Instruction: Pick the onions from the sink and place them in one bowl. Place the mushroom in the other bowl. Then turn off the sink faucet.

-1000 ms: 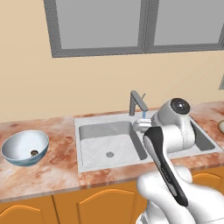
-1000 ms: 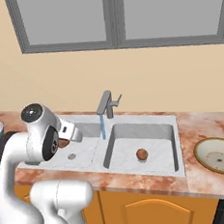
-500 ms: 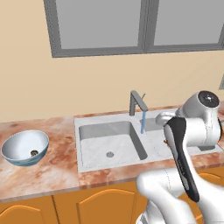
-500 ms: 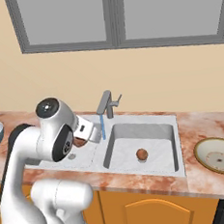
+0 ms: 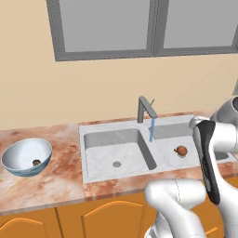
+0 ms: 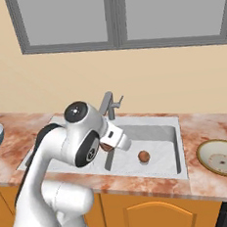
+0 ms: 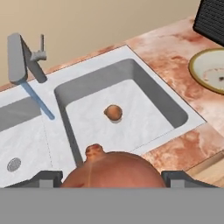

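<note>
Onions are split: leftmost, the blue bowl (image 5: 25,158) already holds the mushroom (image 5: 36,162), then one onion (image 7: 108,171) sits clamped between the gripper (image 7: 111,177) tips for carrying, another onion (image 7: 113,112) waits in the sink (image 7: 173,114), and the tan bowl (image 7: 211,70) lies rightmost.

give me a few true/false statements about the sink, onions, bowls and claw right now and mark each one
1. Water is running from the sink faucet. True.
2. Both onions lie in the sink. False: one onion lies in a basin, the other onion is held in the claw.
3. The blue bowl holds a small dark mushroom. True.
4. The tan bowl already holds an onion. False: no onion is in it.
5. The claw is shut empty. False: it grips an onion.
</note>
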Available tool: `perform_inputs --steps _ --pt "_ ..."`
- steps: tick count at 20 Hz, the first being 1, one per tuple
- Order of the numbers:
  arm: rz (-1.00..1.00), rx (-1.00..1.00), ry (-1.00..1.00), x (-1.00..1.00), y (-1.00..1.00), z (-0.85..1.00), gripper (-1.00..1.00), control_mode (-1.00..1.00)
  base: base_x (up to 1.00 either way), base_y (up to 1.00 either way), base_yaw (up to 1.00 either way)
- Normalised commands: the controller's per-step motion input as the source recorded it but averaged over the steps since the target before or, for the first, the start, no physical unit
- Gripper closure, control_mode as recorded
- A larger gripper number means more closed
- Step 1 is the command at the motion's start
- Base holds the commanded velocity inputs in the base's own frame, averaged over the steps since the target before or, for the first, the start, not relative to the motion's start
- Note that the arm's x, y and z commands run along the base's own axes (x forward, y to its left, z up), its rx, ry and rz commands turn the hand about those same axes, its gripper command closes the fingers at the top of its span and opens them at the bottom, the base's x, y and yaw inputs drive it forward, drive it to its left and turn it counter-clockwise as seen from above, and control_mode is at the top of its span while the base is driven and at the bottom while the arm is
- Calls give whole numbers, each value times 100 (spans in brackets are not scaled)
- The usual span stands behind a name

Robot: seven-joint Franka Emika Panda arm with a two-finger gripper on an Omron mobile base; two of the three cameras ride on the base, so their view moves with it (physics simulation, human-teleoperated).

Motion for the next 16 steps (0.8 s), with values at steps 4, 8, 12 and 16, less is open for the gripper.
perform_inputs --steps 4,8,12,16 --pt "-21 1 0 0 -97 0 100 -100 0 0 0" --pt "-24 3 0 2 -98 0 100 -100 0 0 0" --pt "-22 3 0 15 -94 0 100 -100 0 0 0" --pt "-19 4 1 31 -88 0 100 -100 0 0 0"
